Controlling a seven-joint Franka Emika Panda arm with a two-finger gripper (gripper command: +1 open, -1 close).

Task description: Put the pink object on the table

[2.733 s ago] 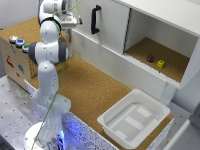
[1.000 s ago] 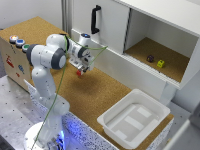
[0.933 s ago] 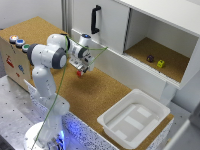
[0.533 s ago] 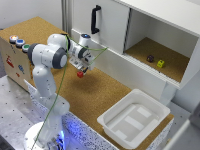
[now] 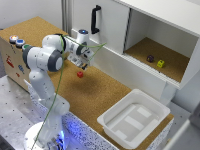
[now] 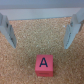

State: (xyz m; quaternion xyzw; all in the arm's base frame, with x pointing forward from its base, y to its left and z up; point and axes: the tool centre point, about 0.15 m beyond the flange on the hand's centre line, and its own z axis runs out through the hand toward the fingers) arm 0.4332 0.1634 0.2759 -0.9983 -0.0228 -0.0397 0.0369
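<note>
One pink cube (image 6: 44, 64) marked "A" lies on the cork table (image 5: 100, 95) just below the gripper (image 5: 83, 64), whose fingers stand spread apart, touching nothing. Freshly released, it suggests the placement is done.

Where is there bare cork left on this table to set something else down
Bare table runs between the pink object and the white tub, and along the white cabinet front. The far corner behind the arm also shows bare cork. It is bare around the pink cube, with the open claw just above it. The cabinet recess holds a dark lump and yellow-green cube.
</note>
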